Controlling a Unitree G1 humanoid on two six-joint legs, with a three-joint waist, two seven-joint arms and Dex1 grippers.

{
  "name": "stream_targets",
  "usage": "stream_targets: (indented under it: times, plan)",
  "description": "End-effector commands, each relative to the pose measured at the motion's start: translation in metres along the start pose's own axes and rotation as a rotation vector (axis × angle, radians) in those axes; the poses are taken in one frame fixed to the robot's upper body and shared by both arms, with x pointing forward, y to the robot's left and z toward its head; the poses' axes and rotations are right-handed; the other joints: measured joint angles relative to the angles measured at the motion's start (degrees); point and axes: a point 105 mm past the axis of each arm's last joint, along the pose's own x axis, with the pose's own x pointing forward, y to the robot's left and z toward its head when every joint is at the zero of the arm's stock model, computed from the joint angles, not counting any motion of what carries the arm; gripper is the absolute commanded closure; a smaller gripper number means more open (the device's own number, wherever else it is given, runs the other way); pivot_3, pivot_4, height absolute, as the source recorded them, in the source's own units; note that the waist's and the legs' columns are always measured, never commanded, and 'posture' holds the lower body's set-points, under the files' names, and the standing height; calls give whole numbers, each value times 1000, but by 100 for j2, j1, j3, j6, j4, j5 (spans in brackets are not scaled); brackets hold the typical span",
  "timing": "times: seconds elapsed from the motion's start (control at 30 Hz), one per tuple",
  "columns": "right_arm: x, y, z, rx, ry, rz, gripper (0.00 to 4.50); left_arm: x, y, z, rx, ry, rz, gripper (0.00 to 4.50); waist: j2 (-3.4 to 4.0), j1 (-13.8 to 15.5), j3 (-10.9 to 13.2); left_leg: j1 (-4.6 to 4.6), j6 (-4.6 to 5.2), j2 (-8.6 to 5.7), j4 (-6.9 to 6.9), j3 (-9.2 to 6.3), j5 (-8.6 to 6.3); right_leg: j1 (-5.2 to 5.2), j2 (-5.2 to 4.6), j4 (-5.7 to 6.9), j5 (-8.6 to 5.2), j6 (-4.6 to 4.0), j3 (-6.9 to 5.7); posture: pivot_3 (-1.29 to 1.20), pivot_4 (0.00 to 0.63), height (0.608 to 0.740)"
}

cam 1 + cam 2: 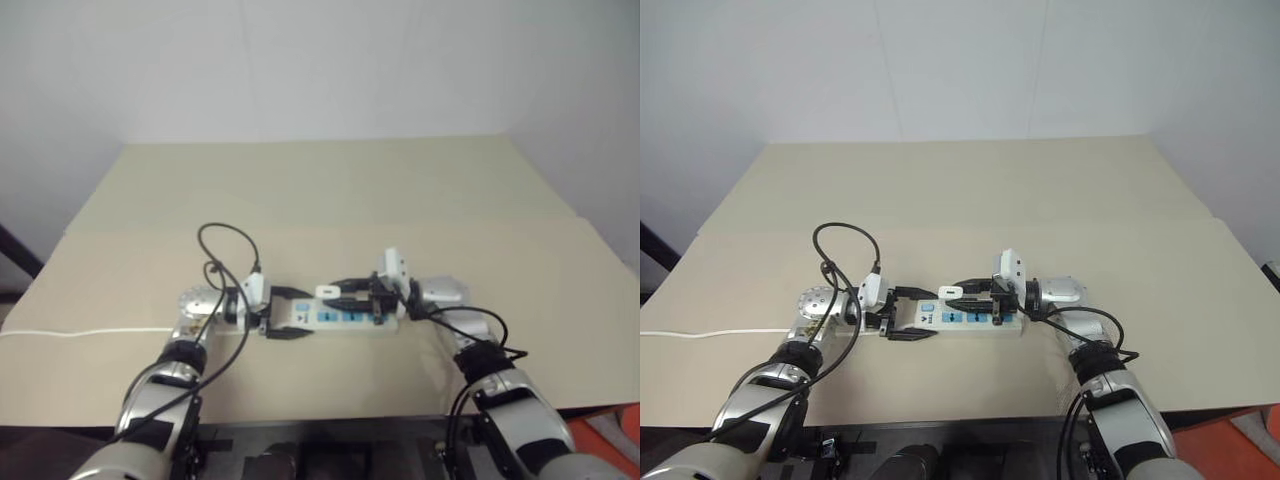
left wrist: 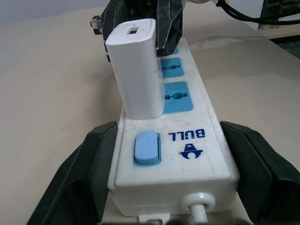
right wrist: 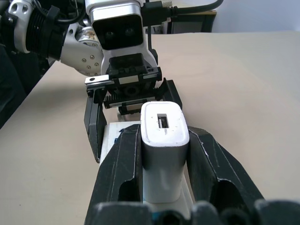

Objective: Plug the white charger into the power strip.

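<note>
R gripper [image 3: 164, 159] clamps white charger [image 2: 136, 70] upright over power strip [image 2: 197, 136], at socket nearest switch end. L gripper [image 2: 168, 164] pinches strip's cord end; strip lies across between arms on table [image 1: 330, 190].

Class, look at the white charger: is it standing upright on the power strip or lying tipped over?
Upright. The charger stands on end on the strip beside the blue sockets, gripped between the right gripper's fingers. Prongs are hidden.
</note>
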Motion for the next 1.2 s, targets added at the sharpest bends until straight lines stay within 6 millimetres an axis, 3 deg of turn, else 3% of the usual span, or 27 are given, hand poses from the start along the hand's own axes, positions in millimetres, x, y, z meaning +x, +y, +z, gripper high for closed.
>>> stream_targets:
  times: [0.03,0.43,0.77,1.03,1.13,1.2]
  plan:
    - [-18,6,-60,165,250,-64,3388,4,-7,-2,13,23,-56,1240,0,-14,0,4,0,0,0,0,0,1,1,1,-1,1,3,0,150,740]
    - [-20,6,-49,164,161,-56,3388,5,-6,-2,12,24,-57,1240,1,-23,0,23,-3,-1,-7,0,-2,11,4,0,-8,13,15,0,150,740]
    - [-25,6,-30,137,78,-6,35,6,-5,-2,11,25,-55,1240,-4,80,9,5,-10,-3,-14,-2,-11,-6,8,-12,11,-19,23,0,150,740]
    - [-31,3,-21,129,42,-5,35,6,-2,-1,-32,15,-53,1240,-4,105,13,-13,-10,-5,-13,-3,-10,-21,8,-14,11,-19,24,0,150,740]
    - [-31,-6,-17,64,13,-86,0,6,1,4,-39,-25,-37,208,-3,93,23,-14,-10,-6,-13,-3,-10,-22,8,-14,11,-19,24,0,150,740]
    - [-33,-7,-13,58,-3,-87,0,7,3,7,-32,-39,-36,43,0,88,42,-19,-10,-6,-13,-1,-10,-33,8,-12,11,-19,29,0,150,740]
